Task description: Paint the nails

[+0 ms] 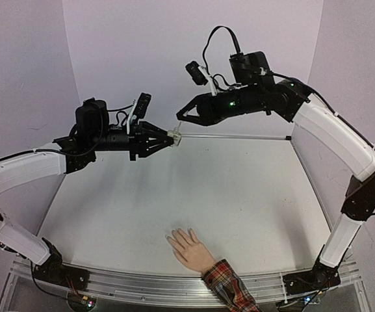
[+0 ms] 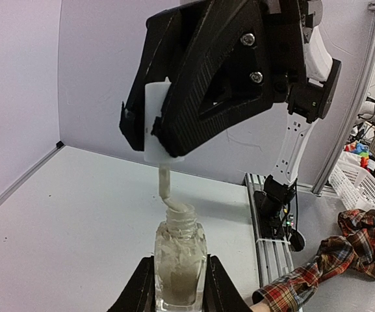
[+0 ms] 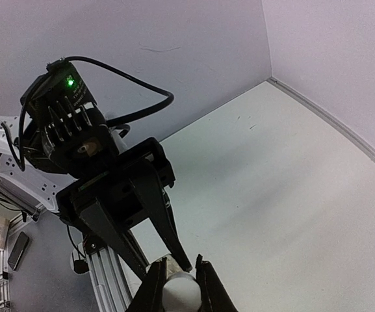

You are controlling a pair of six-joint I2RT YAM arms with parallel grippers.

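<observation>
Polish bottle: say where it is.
Top view: the polish bottle hangs centrally near the back wall, in the left tool, facing the right tool's white cap.

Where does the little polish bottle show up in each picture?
Top: bottle centre, in mid-air, between left gripper and right gripper.
Left wrist: bottom centre, in left gripper.
Right wrist: partly visible behind its cap, bottom edge.
Shared landmark: left gripper, in all three.

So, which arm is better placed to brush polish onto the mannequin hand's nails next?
Right. The right jaws hold the white cap with its brush at the mouth of the bottle, which the left jaws grip. The mannequin hand lies apart, untouched.
</observation>
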